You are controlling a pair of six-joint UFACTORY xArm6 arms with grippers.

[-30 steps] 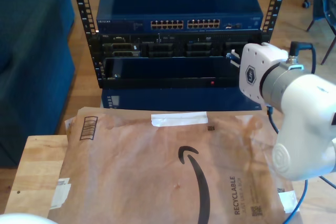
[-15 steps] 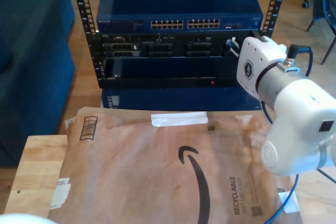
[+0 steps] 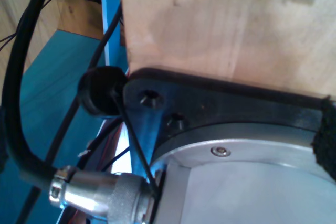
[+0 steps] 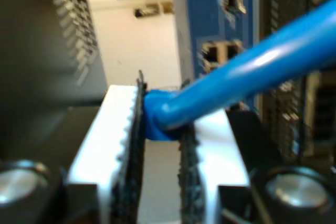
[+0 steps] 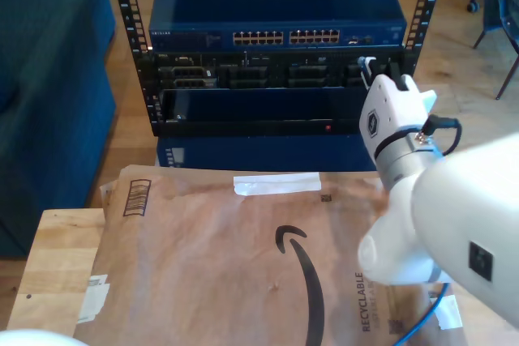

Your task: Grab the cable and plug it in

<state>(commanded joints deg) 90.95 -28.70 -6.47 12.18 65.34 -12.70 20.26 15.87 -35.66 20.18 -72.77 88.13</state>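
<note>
My second tool (image 4: 160, 145) has risen toward the rack (image 5: 276, 62), clamping the cable (image 4: 236, 77), plug hidden.

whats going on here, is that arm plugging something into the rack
Yes. My second gripper is shut on the end of the blue cable and is held up close to the front of the rack, at the exterior view's right, near the switch with its rows of ports. The plug is not seen seated in any port yet. A large brown mailer lies on the wooden table in front.
</note>
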